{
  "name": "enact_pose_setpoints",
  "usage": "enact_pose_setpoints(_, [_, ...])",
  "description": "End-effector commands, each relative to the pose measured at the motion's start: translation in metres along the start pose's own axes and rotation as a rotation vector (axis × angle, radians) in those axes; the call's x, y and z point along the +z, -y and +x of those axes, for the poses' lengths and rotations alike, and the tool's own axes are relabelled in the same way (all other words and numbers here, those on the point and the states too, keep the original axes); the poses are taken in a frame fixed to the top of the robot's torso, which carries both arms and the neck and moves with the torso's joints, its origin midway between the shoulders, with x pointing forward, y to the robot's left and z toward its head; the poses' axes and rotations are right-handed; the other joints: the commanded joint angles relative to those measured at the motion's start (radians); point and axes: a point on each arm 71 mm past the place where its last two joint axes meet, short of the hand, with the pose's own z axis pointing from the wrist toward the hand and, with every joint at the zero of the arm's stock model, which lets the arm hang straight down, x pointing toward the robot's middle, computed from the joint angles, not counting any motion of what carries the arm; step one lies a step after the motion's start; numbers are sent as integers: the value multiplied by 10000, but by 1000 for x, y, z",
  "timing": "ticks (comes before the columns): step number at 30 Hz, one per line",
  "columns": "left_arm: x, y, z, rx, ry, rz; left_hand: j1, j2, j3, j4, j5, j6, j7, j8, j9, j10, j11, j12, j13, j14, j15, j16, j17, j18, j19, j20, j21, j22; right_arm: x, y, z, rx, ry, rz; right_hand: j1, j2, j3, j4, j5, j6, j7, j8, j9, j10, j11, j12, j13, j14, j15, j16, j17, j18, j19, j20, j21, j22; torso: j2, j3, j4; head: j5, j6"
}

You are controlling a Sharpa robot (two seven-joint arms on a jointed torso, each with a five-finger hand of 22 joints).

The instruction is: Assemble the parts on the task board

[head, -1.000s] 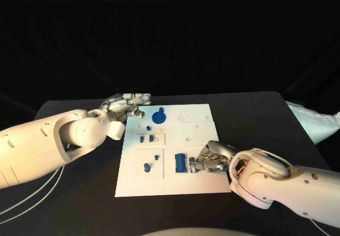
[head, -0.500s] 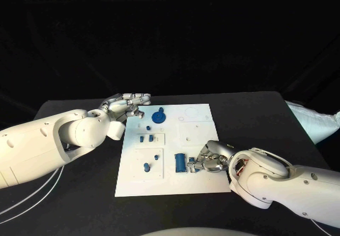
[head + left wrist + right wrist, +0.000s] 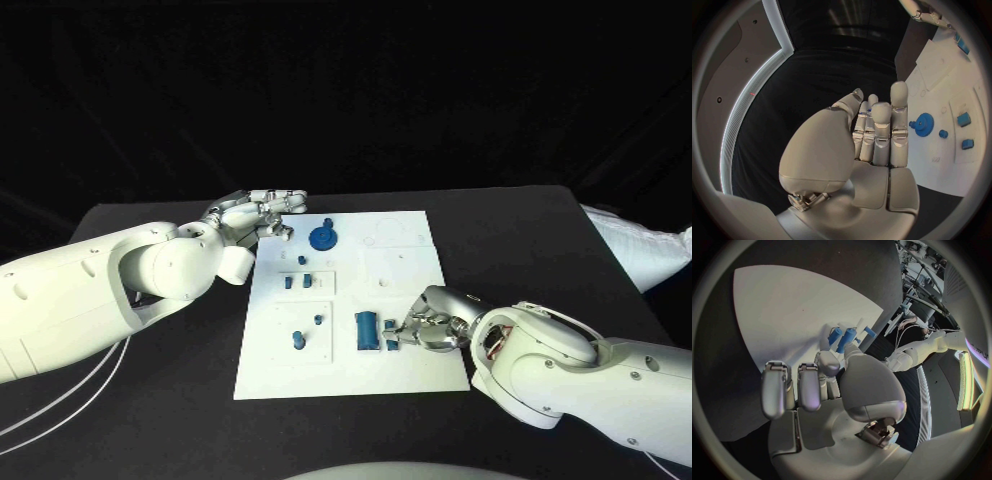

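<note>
Black table (image 3: 159, 400) under board; white cables (image 3: 65, 395) trail across its near left corner

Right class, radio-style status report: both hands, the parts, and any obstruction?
Left robot hand open, at the task board far-left corner. Right robot hand at the blue parts, grip unclear. Blue gear untouched. No obstruction visible.

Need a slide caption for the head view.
Right hand works blue parts on the task board; left hand hovers nearby.
</note>
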Motion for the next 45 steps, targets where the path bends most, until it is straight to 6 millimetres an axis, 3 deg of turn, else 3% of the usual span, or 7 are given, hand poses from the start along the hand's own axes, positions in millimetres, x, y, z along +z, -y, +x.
enact_pose_setpoints(1, [0, 1, 2, -36, -206, 30, 20, 15, -41, -21, -14, -57, 24, 17, -11, -71, 20, 44, 17, -77, 22, -12, -10, 93, -46, 57, -52, -10, 0, 2, -1, -471, 34, -176, 118, 20, -103, -28, 58, 42, 11, 30, 24, 56, -20, 5, -12, 631, -84, 35, 176, -75, 15, -39, -3, 4, -2, -5, -4, -2, 20])
enact_pose_setpoints(10, [0, 0, 2, -37, -220, 11, 20, 15, -41, -21, -14, -57, 24, 17, -11, -71, 20, 44, 17, -77, 22, -12, -10, 93, -46, 57, -52, -10, 0, 0, 2, -807, -303, -433, 693, -85, -359, -240, -188, 11, 22, 30, 83, 44, -14, -29, 5, 628, -81, 28, 174, -79, 18, -40, -2, 20, -1, 1, 6, -9, 16])
enact_pose_setpoints(26, [0, 0, 2, -28, -211, -13, 20, 15, -41, -21, -14, -57, 24, 17, -11, -71, 20, 44, 17, -77, 22, -12, -10, 93, -46, 57, -52, -10, -1, -2, 3, -978, -485, -603, 776, -88, -424, -264, -257, 9, 24, 31, 96, 48, -11, -14, 22, 629, -78, 33, 184, -81, 23, -38, 2, 32, -1, -3, 6, -6, 1])
enact_pose_setpoints(33, [0, 0, 2, -28, -224, -16, 20, 15, -41, -21, -14, -57, 24, 17, -11, -71, 20, 44, 17, -77, 22, -12, -10, 93, -46, 57, -52, -10, 2, 0, 3, -1184, -488, -444, 936, 54, -436, -300, -272, 7, 22, 33, 115, 49, -13, -20, 30, 630, -79, 34, 186, -81, 21, -37, 1, 32, 3, -1, 9, 0, -25])
enact_pose_setpoints(45, [0, 0, 2, -5, -242, -18, 20, 15, -41, -21, -14, -57, 24, 17, -11, -71, 20, 44, 17, -77, 22, -12, -10, 93, -46, 57, -52, -10, 12, 1, 7, -1457, -468, -286, 1560, 188, -482, -664, -390, -16, 18, 27, 158, 44, -21, -40, 50, 629, -86, 31, 190, -80, 19, -42, -3, 36, 11, 6, 19, 25, -93])
